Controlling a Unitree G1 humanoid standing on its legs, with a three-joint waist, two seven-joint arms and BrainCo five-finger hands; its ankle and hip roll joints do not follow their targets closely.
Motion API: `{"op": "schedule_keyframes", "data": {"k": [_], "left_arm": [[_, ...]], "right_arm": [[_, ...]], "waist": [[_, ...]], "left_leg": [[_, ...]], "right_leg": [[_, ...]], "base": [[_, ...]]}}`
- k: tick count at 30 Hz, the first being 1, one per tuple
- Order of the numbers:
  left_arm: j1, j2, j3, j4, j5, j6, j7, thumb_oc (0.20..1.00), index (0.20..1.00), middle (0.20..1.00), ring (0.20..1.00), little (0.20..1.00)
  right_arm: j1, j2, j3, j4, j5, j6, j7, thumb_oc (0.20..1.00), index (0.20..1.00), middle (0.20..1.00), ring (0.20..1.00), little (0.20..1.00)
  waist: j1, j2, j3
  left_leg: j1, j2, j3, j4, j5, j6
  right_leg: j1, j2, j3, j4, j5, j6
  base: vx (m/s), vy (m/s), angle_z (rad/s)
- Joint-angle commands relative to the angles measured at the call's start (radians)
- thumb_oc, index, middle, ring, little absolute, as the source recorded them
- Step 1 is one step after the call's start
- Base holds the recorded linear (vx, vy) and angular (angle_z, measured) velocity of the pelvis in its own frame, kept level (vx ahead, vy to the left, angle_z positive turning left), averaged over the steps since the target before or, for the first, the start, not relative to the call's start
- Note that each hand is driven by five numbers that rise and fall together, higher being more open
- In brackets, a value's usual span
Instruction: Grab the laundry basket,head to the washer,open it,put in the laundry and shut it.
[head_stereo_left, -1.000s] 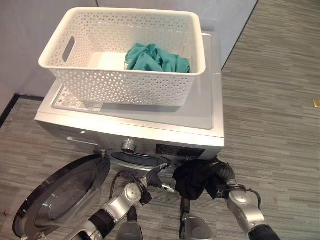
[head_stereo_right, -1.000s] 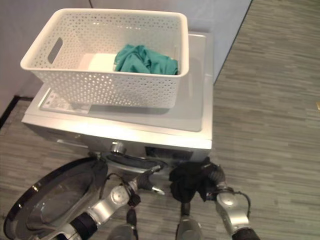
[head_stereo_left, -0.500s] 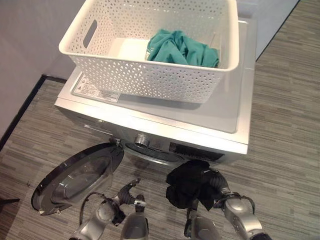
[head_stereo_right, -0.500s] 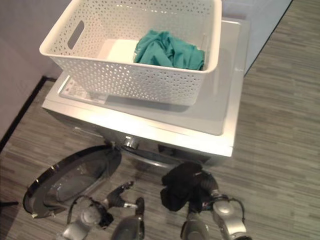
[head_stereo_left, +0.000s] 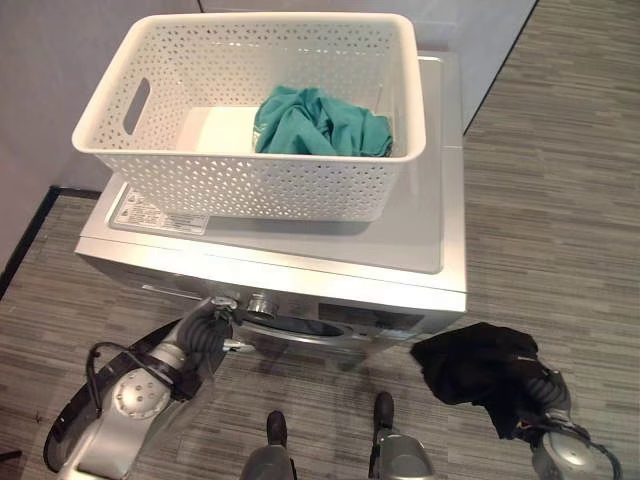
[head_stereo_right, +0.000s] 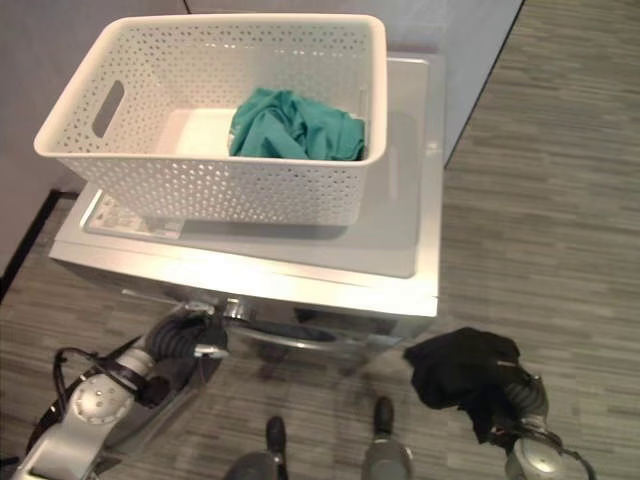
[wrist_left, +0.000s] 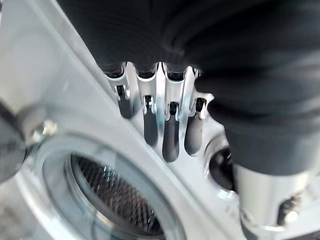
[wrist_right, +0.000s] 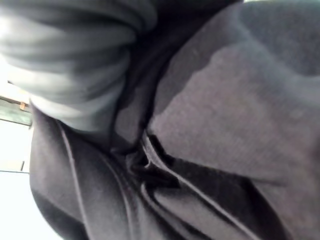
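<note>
R hand (head_stereo_left: 545, 400) w/ black garment (head_stereo_left: 475, 365) withdrew.

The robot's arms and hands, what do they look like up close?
Each arm is silver-grey metal with rounded joint housings. The left hand has slim silver fingers ending in dark tips, set in a row under a dark ribbed cover that wraps the back of the hand and the wrist. The right hand has the same dark ribbed cover above a silver-grey forearm.
</note>
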Motion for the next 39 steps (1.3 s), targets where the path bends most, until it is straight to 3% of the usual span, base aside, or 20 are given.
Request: {"op": "schedule_keyframes", "data": {"k": [1,3,6,9,10,13,18,23,29,34,39], "left_arm": [[-0.048,0.068,0.147,-0.178,-0.07,-0.12,0.022,1.0,1.0,1.0,1.0,1.0],[-0.075,0.118,0.178,-0.223,-0.185,-0.146,0.033,1.0,1.0,1.0,1.0,1.0],[-0.132,0.153,0.142,-0.237,-0.215,-0.151,0.028,1.0,1.0,1.0,1.0,1.0],[-0.178,0.179,0.113,-0.236,-0.219,-0.144,0.016,1.0,1.0,1.0,1.0,1.0],[-0.19,0.223,0.124,-0.238,-0.215,-0.137,0.007,1.0,1.0,1.0,1.0,1.0],[-0.201,0.253,0.176,-0.211,-0.19,-0.142,0.038,1.0,1.0,1.0,1.0,1.0],[-0.202,0.238,0.205,-0.22,-0.176,-0.166,0.059,1.0,1.0,1.0,1.0,1.0],[-0.278,0.173,0.13,-0.202,-0.244,-0.164,0.075,1.0,1.0,1.0,1.0,1.0],[-0.526,0.064,-0.068,-0.1,-0.262,-0.163,0.116,1.0,1.0,1.0,1.0,1.0],[-0.771,-0.079,-0.288,0.054,-0.337,-0.138,0.14,1.0,1.0,1.0,1.0,1.0],[-0.93,-0.192,-0.417,0.225,-0.348,-0.128,0.17,1.0,1.0,1.0,1.0,1.0]], "right_arm": [[-0.042,-0.044,-0.059,-0.111,-0.028,-0.09,-0.029,0.2,0.2,0.2,0.2,0.2],[-0.08,-0.056,-0.059,-0.15,-0.033,-0.104,-0.032,0.2,0.2,0.2,0.2,0.2],[-0.12,-0.075,-0.054,-0.18,-0.037,-0.115,-0.036,0.2,0.2,0.2,0.2,0.2],[-0.154,-0.087,-0.058,-0.186,-0.039,-0.123,-0.047,0.2,0.2,0.2,0.2,0.2],[-0.187,-0.103,-0.065,-0.192,-0.046,-0.126,-0.06,0.2,0.2,0.2,0.2,0.2],[-0.208,-0.115,-0.068,-0.222,-0.064,-0.126,-0.068,0.2,0.2,0.2,0.2,0.2],[-0.235,-0.133,-0.108,-0.253,-0.092,-0.129,-0.105,0.2,0.2,0.2,0.2,0.2],[-0.309,-0.156,-0.11,-0.283,-0.116,-0.137,-0.159,0.2,0.2,0.2,0.2,0.2],[-0.484,-0.206,-0.047,-0.286,-0.153,-0.14,-0.234,0.2,0.2,0.2,0.2,0.2],[-0.661,-0.211,0.055,-0.285,-0.166,-0.132,-0.288,0.2,0.2,0.2,0.2,0.2],[-0.796,-0.214,0.134,-0.282,-0.177,-0.129,-0.309,0.2,0.2,0.2,0.2,0.2]], "waist": [[0.012,-0.028,-0.084],[0.018,-0.027,-0.1],[0.018,-0.027,-0.11],[0.023,-0.023,-0.114],[0.032,-0.015,-0.124],[0.044,-0.012,-0.131],[0.052,-0.008,-0.14],[0.044,-0.003,-0.156],[0.032,0.001,-0.169],[0.01,0.006,-0.184],[0.0,0.011,-0.186]], "left_leg": [[-0.011,0.005,0.038,0.087,-0.095,0.024],[-0.004,0.005,0.041,0.088,-0.094,0.022],[0.005,0.006,0.041,0.09,-0.097,0.018],[0.009,0.005,0.039,0.091,-0.098,0.017],[0.015,0.003,0.037,0.092,-0.099,0.016],[0.02,0.003,0.032,0.094,-0.1,0.014],[0.026,0.004,0.022,0.097,-0.1,0.01],[0.036,0.006,0.021,0.091,-0.097,0.006],[0.044,0.004,0.025,0.078,-0.09,0.006],[0.051,0.004,0.03,0.069,-0.088,0.007],[0.055,0.004,0.039,0.062,-0.084,0.006]], "right_leg": [[-0.025,-0.018,0.004,0.119,-0.117,-0.006],[-0.017,-0.019,0.003,0.113,-0.117,-0.005],[-0.004,-0.019,0.002,0.111,-0.119,-0.005],[0.006,-0.02,-0.002,0.108,-0.122,-0.004],[0.013,-0.021,-0.003,0.108,-0.124,-0.004],[0.023,-0.021,-0.004,0.107,-0.129,-0.005],[0.039,-0.022,-0.013,0.109,-0.138,-0.01],[0.054,-0.019,-0.02,0.101,-0.143,-0.014],[0.054,-0.017,-0.017,0.101,-0.142,-0.014],[0.054,-0.019,-0.011,0.101,-0.142,-0.015],[0.052,-0.02,-0.008,0.105,-0.144,-0.015]], "base": [[0.02,-0.02,-0.12],[0.04,-0.025,-0.18],[0.04,-0.027,0.0],[0.01,-0.012,0.0],[0.0,0.0,0.0],[0.02,-0.049,-0.02],[0.02,-0.037,0.03],[0.01,-0.029,0.13],[0.0,0.0,0.0],[0.0,-0.003,-0.01],[0.0,-0.003,-0.01]]}}
